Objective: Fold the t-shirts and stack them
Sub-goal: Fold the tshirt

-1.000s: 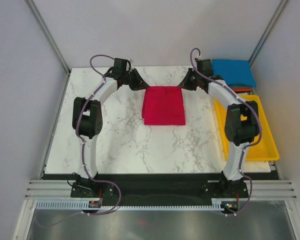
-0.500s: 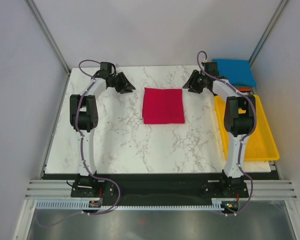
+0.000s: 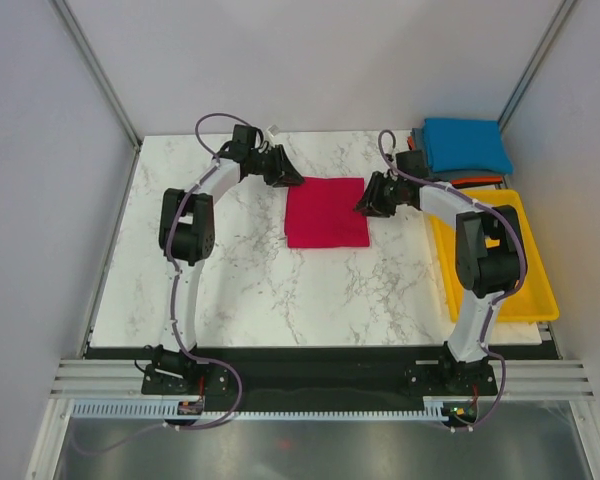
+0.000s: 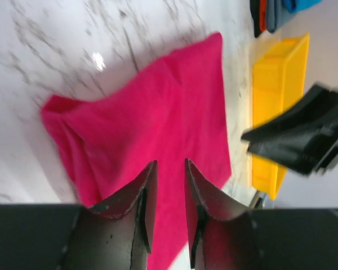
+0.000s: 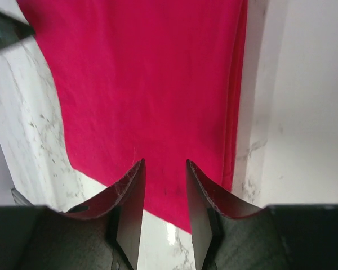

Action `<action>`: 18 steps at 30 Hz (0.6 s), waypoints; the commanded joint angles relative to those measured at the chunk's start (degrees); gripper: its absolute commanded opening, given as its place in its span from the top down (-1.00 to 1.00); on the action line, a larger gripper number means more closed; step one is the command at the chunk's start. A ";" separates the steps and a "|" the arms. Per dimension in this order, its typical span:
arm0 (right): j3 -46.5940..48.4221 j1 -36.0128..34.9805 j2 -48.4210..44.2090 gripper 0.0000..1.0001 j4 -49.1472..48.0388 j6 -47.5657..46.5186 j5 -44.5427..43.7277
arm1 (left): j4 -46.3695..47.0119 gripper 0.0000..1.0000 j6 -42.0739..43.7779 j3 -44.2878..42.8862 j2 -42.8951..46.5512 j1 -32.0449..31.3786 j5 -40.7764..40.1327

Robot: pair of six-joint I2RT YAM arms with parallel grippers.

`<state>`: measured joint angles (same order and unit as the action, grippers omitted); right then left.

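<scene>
The red t-shirt [image 3: 327,212] lies folded flat on the table [image 3: 240,270], midway along its far edge. The left gripper [image 4: 169,164] hovers at the shirt's far left corner and the right gripper [image 5: 164,164] at its right edge. Both have their fingers slightly apart, holding nothing. A folded blue t-shirt [image 3: 467,145] tops a pile at the far right corner, just beyond the yellow tray [image 3: 535,300].

At the upper right of the left wrist view the folded t-shirts [image 4: 273,10] are cut off, the right gripper [image 4: 253,139] there looks blurry, and the red t-shirt [image 5: 146,73] runs off the right wrist view's top.

Slightly open hands over crimson t-shirt [image 5: 146,84]
</scene>
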<state>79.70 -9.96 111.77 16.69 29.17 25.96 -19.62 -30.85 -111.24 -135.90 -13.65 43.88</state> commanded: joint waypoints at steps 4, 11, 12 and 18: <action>-9.21 -2.79 -6.12 0.16 -6.05 2.21 0.59 | 2.30 0.35 -1.58 -10.91 -10.61 2.05 0.95; -10.18 -2.79 -5.07 0.15 -4.21 -1.13 -3.45 | 5.02 0.35 -6.06 -16.38 -15.80 3.19 3.14; -10.35 -2.70 -5.07 0.15 -4.12 -1.39 -4.06 | 5.20 0.35 -6.67 -16.38 -15.72 3.19 3.75; -12.89 -2.79 -5.24 0.24 -4.12 -1.04 -4.60 | 5.20 0.29 -7.39 -12.96 -7.21 3.63 10.26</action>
<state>68.82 -12.84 109.21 13.61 29.08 22.37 -16.08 -36.73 -125.08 -150.41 -10.59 49.69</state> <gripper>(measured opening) 0.386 0.349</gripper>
